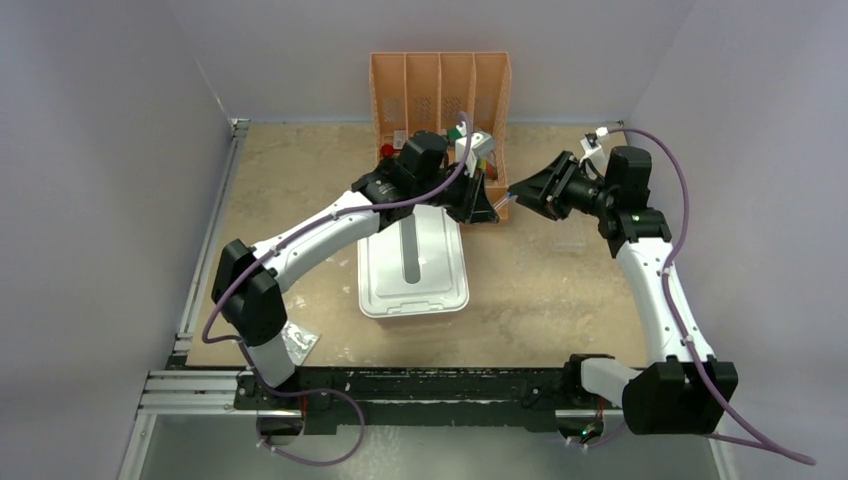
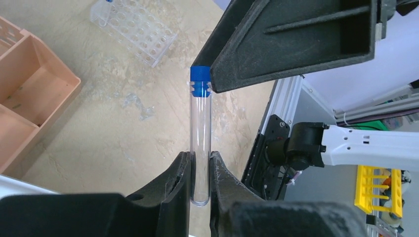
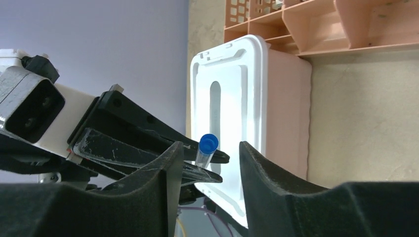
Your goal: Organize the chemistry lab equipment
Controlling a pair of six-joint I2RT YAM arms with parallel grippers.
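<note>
Over the table (image 1: 540,290), in front of the organizer: we see the two arms meeting tip to tip, well above the surface.
Left gripper (image 2: 200,165): pressed together on the clear blue-capped tube (image 2: 200,123), pinching it near its closed bottom end. The left wrist view shows a finger on each side of the glass.
Tube position: held off the table between the two grippers. It runs straight out from the left fingers, with its blue cap at the far end, toward the right arm.
Right gripper (image 3: 211,146): spread, with one finger on each side of the cap. In the right wrist view we see a gap on both sides. In the left wrist view one finger lies just beside the cap, and we cannot tell whether it touches.
Peach divided organizer (image 1: 440,80): upright at the far edge of the table, behind both grippers.
White-lidded box (image 1: 412,262): on the table in front of the organizer, under the left forearm, with a long slot in its lid.
Clear tube rack (image 2: 138,29): lying on the table, apart from the organizer.
</note>
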